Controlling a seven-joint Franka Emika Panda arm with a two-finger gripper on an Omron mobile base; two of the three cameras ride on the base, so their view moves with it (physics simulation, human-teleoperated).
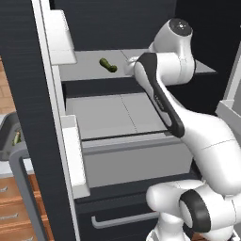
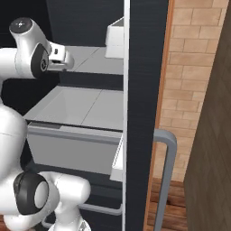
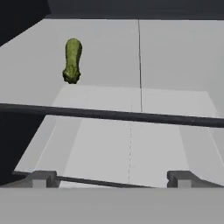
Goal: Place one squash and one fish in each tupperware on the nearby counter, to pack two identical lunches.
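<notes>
One dark green squash [image 1: 108, 65] lies on the upper shelf [image 1: 84, 70] of the open fridge; in the hand view the squash [image 3: 72, 60] sits up and to the left, well beyond the fingertips. My gripper [image 3: 112, 179] is open and empty, held at the front of that shelf, to the right of the squash. From the right base view the gripper [image 2: 68, 61] points in over the shelf. A dark grey tupperware [image 1: 6, 134] peeks in at the far left behind the door, with something greenish in it that I cannot identify. The fish are out of view.
The open fridge door [image 1: 28, 117] with white door bins [image 1: 75, 155] stands left of the arm. A lower shelf [image 1: 113, 113] and a grey drawer [image 1: 132, 162] lie beneath. The other door [image 2: 144, 113] and a brick wall [image 2: 189, 90] close off the right.
</notes>
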